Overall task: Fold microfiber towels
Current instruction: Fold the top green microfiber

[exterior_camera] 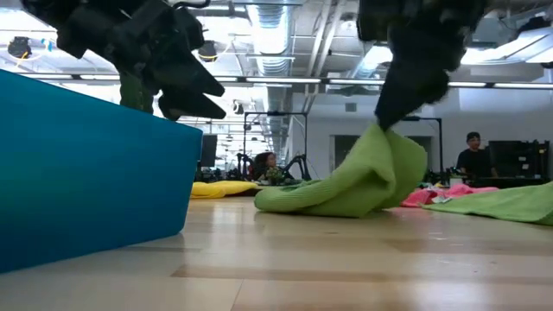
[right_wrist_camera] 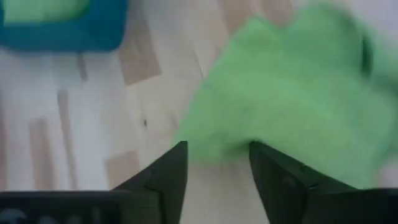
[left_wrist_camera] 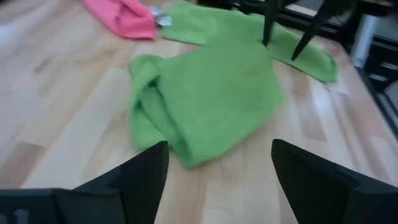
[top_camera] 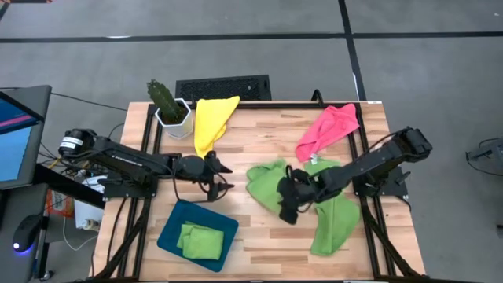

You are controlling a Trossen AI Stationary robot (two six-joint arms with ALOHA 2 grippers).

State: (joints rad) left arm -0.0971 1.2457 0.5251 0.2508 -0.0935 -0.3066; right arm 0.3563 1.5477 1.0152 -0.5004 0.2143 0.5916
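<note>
A crumpled lime green towel [top_camera: 266,182] lies mid-table; it also shows in the low view [exterior_camera: 346,192] and the left wrist view [left_wrist_camera: 211,93]. My right gripper [top_camera: 288,207] is opening over its near right part. My left gripper [top_camera: 224,174] is open and empty [left_wrist_camera: 217,168], above the table to the left of that towel and beyond the dark teal tray [top_camera: 169,236]. A folded green towel [top_camera: 200,240] lies in the tray. A second green towel [top_camera: 336,222] lies flat at the near right. A pink towel [top_camera: 326,130] and a yellow towel [top_camera: 212,122] lie at the far side. My right gripper is letting go of the lime green towel at its near right edge [exterior_camera: 381,132], its two fingers apart, coming from above and slanting down. The cloth rises to a peak at the fingers. The rest of the towel [right_wrist_camera: 292,81] lies slack on the table.
A potted cactus [top_camera: 167,106] stands at the far left corner, with a dark keyboard [top_camera: 222,87] behind the table. Bare wood shows between the tray and the green towels [top_camera: 259,236]. People [exterior_camera: 471,155] sit in the room beyond.
</note>
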